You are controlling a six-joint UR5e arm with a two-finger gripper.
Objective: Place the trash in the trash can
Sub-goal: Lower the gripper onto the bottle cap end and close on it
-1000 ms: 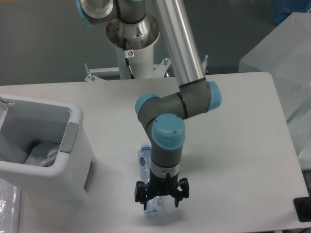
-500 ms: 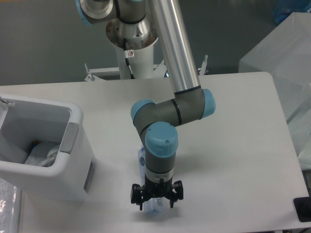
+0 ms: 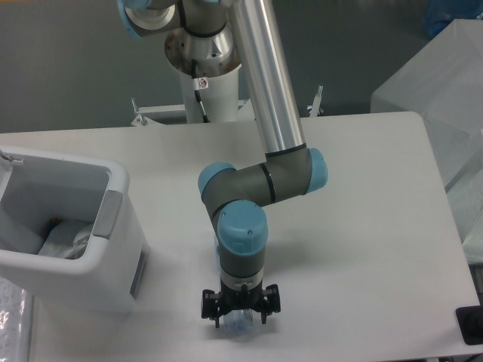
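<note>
The clear bluish bottle lies on the white table near its front edge, mostly hidden under my wrist; only its lower end shows. My gripper points straight down over it, open, with one finger on each side of the bottle. The white trash can stands at the left edge of the table, well left of the gripper. A crumpled white wrapper lies inside it.
The robot's base stands at the back behind the table. Translucent plastic-covered bulk sits off the right side. A small black object is at the table's front right corner.
The arm has shifted a little left and toward the front edge, bringing the gripper lower over the bottle. The fingers stay apart and the bottle has not moved.
</note>
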